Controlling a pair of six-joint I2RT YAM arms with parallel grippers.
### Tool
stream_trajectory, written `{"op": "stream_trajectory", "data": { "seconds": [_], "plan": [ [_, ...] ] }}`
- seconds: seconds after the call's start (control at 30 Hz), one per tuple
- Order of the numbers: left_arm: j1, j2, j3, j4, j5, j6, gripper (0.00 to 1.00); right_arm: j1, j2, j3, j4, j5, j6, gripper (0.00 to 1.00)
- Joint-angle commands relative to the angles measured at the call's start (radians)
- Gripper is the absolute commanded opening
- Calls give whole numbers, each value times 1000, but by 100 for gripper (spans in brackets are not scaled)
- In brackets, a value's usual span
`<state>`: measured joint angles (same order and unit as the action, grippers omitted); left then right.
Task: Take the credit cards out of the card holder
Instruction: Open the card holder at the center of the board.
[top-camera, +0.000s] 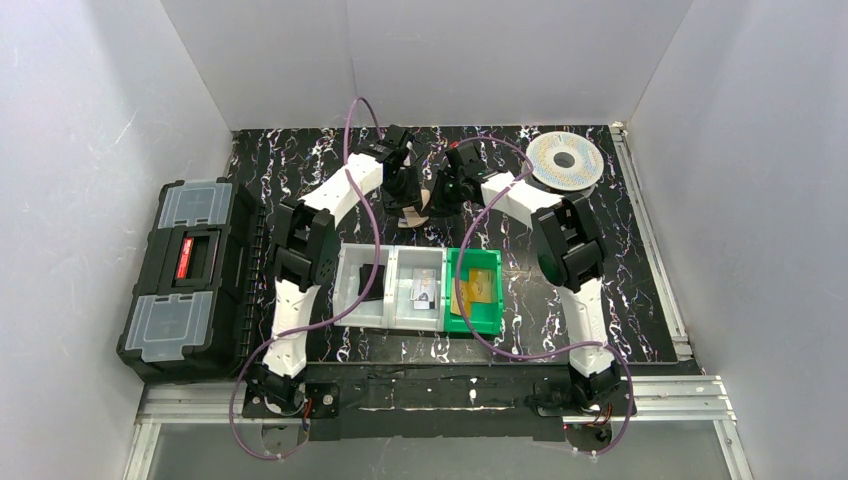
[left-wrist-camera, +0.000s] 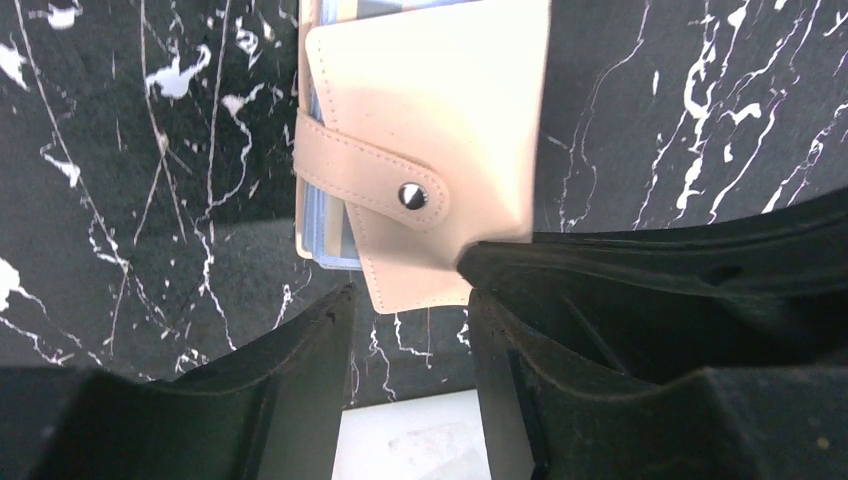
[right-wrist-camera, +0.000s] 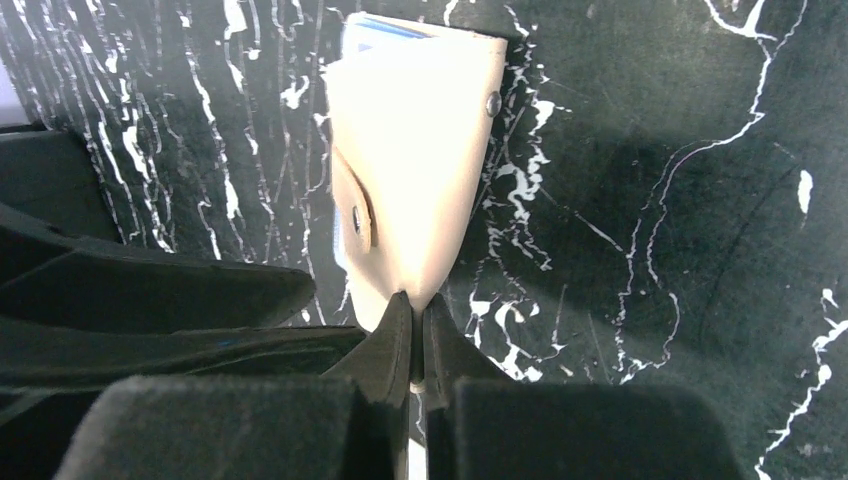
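Black marbled counter, white walls. Right gripper clenched on a corner of the card holder, far centre; left gripper released beside its edge. Credit cards sit inside under the snapped strap; risk: the thin corner pinch may slip when tugged.

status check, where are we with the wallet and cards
Right gripper shut on wallet edge. Left gripper open at wallet corner. Cards inside, strap snapped shut, blocking them.
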<state>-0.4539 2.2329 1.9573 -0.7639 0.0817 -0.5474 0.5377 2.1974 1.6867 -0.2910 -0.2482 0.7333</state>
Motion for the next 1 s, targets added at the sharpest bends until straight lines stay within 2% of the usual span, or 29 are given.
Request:
{"op": "stream_trajectory", "data": {
  "seconds": [0.0,0.63,0.97],
  "plan": [
    [5,-6,51,-16,-39,20,45,-4,16,17,41,-35,13,1],
    [3,128,133,5,-136,44,42,-3,53,49,8,-49,10,1],
    [3,153,149,-8,-214,73,35,-3,69,54,-10,-48,3,1]
  ]
}}
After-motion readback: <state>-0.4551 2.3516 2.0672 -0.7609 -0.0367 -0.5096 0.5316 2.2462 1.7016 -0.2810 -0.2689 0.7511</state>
